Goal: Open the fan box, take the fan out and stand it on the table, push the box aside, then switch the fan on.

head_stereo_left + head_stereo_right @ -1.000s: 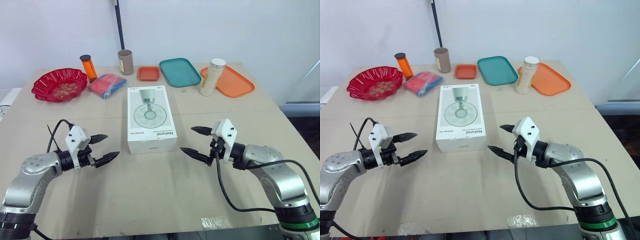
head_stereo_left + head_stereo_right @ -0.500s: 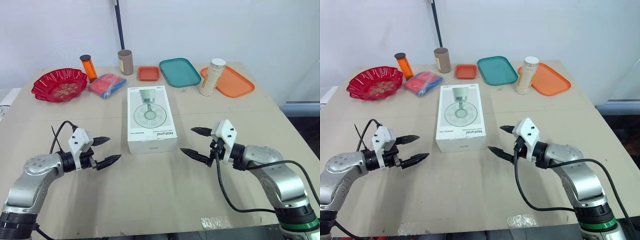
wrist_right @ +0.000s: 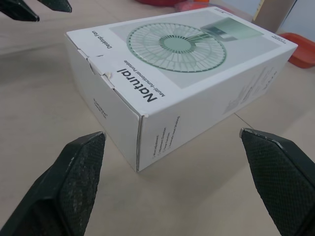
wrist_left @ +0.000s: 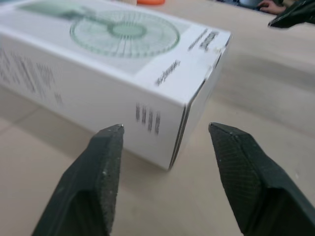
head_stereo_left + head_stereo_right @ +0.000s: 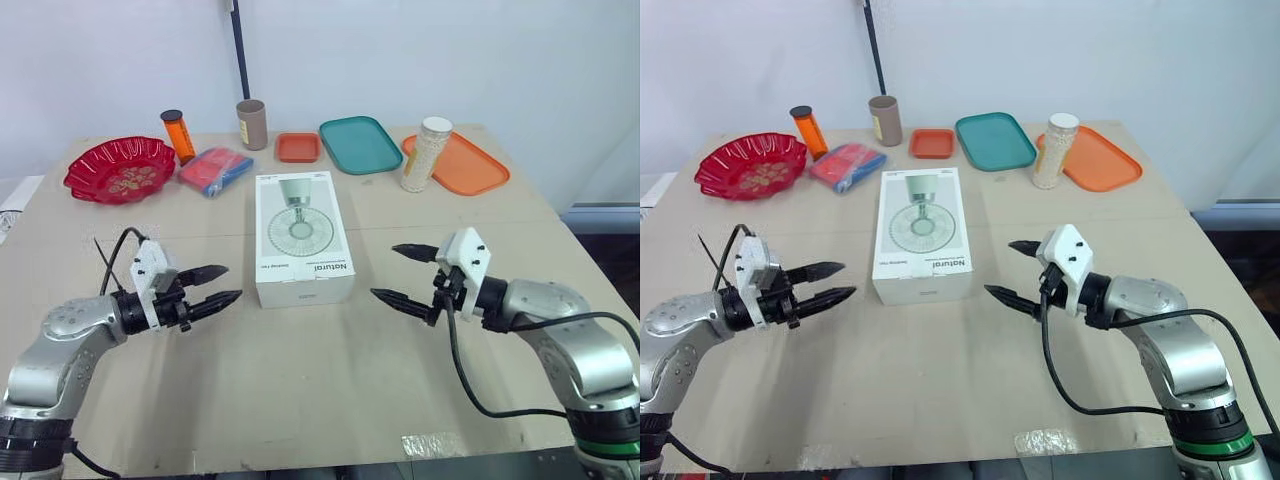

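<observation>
While the fan box (image 5: 302, 237) lies flat and shut at the table's (image 5: 300, 400) centre, you're only approaching. The left gripper (image 5: 232, 282) sits at its 8 o'clock and the right gripper (image 5: 383, 270) at 4, both spread and empty. Next, work the 6 o'clock end flap. Bare tabletop flanks 3 and 9; the teal tray (image 5: 359, 144) crowds 12.

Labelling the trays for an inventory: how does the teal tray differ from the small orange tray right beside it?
The teal tray is clearly larger than the small orange tray. The teal tray is oblong, while the small orange tray is nearly square. Both are shallow, with raised rims and rounded corners, and lie side by side.
</observation>
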